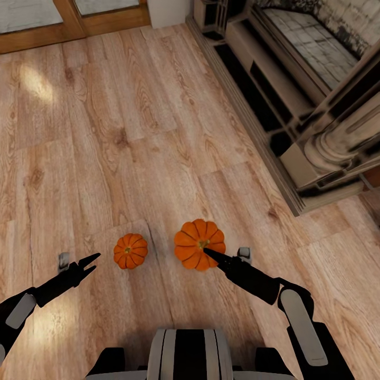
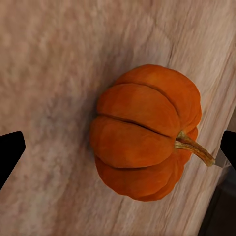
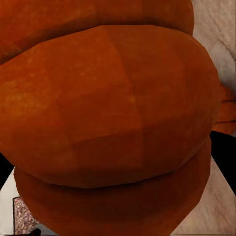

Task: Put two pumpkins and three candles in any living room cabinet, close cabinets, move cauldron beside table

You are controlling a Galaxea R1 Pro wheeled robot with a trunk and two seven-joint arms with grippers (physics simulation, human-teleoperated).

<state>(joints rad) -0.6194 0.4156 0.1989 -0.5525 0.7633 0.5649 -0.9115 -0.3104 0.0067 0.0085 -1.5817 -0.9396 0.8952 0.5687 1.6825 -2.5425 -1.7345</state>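
Two pumpkins show in the head view. The right gripper holds the larger-looking pumpkin close to the robot; the right wrist view adds the ribs pressed between its dark fingers. The left gripper gapes wide beside the other pumpkin on the floor; its stem shows in the left wrist view. Farther right stands one fireplace.

Your left arm reaches forward from the lower left, its gripper spread, both fingers wide apart. Your right arm stretches in from the lower right, forearm angled inward, and its gripper tapers to a dark point; whether those jaws stand apart can't be made out.
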